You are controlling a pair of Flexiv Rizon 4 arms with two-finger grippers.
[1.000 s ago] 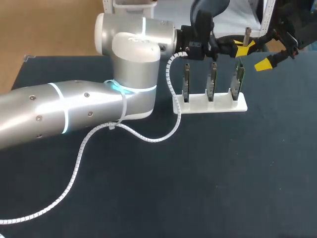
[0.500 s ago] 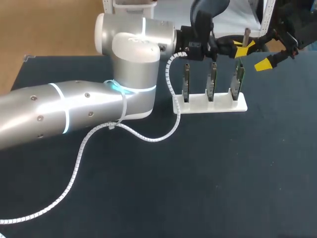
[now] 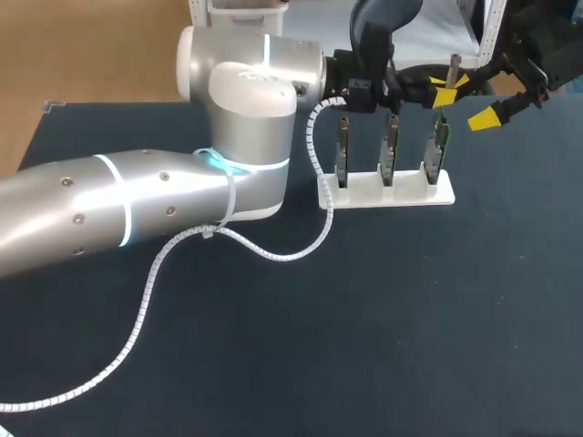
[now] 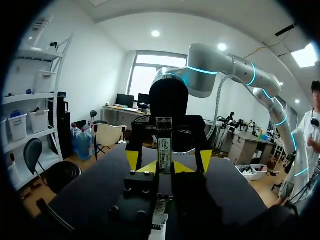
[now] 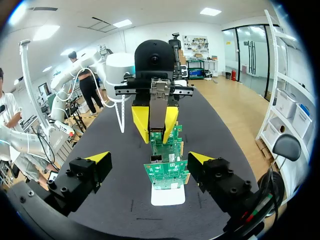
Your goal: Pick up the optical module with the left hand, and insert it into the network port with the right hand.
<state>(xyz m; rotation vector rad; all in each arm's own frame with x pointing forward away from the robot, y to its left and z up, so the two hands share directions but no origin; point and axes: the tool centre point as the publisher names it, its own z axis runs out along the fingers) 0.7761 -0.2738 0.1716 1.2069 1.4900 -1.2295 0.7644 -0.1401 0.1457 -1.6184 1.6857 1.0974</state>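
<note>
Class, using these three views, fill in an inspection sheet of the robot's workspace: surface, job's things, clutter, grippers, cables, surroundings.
Surface: dark table, a few thin marks visible.
Job's things: optical module held above the rack; three green boards stand upright in a white rack; the network port cannot be made out clearly.
Clutter: nothing seen.
Grippers: left gripper shut on the optical module; right gripper open, facing the module, not touching it.
Cables: white spiral-wrapped cable hangs over the table from the left arm and passes the rack's end.
Surroundings: nothing seen reaching over the table.
</note>
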